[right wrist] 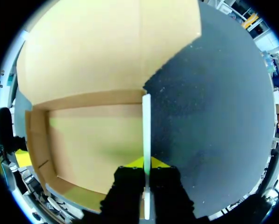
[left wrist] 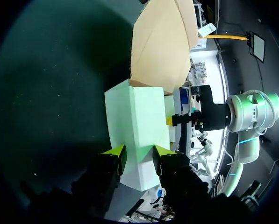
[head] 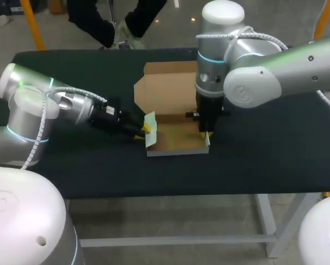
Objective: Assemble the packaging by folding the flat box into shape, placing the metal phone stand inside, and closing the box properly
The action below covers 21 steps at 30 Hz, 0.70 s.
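Black cloth covers the table (head: 71, 171), and just below the middle of the head view sits the cardboard box (head: 178, 141), partly folded. The right gripper (head: 205, 134) points straight down at the box's right wall. In the right wrist view that thin wall stands edge-on between the two yellow tips, which press on it from both sides, so it is pinched. The left gripper (left wrist: 139, 156) comes in low from the left of the frame to the box's left side flap (head: 150, 131), which stands up and leans a little. In the left wrist view the flap's white outer face lies ahead of the fingers (left wrist: 117, 153), which stand apart and unclenched (whether their tips touch that face I cannot tell). Between the grippers, the box's brown floor lies flat between the two raised sides, with a low white-faced front wall along the edge nearest the bottom of the frame. Behind it the lid panel (head: 166, 83) lies open on the cloth toward the upper middle, its corners cut at a slant. The left arm (head: 48, 102) enters from the left edge, the right arm (head: 275, 72) from the upper right.
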{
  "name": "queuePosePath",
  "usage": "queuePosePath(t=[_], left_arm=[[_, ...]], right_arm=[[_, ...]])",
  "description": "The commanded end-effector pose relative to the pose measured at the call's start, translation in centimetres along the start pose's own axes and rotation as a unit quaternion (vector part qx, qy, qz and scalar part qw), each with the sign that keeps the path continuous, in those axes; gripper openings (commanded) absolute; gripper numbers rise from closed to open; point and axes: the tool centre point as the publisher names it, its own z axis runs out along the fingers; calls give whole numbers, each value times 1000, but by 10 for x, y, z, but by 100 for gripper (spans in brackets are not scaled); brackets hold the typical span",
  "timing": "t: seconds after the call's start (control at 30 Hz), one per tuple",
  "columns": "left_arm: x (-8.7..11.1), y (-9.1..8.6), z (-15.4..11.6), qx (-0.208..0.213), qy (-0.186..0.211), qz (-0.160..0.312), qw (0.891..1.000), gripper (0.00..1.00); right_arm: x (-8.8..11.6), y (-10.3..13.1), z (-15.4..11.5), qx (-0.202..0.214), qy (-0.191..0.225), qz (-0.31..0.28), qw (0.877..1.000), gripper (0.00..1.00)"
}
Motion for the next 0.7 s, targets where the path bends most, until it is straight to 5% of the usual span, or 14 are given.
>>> queuePosePath(t=[0.03, 0.7], left_arm=[[7, 4, 3, 9, -26, 0, 1000, 42], [4, 5, 11, 44, -134, 7, 990, 46]], right_arm=[[1, 1, -1, 2, -1, 0, 1000, 0], [1, 1, -1, 2, -1, 0, 1000, 0]])
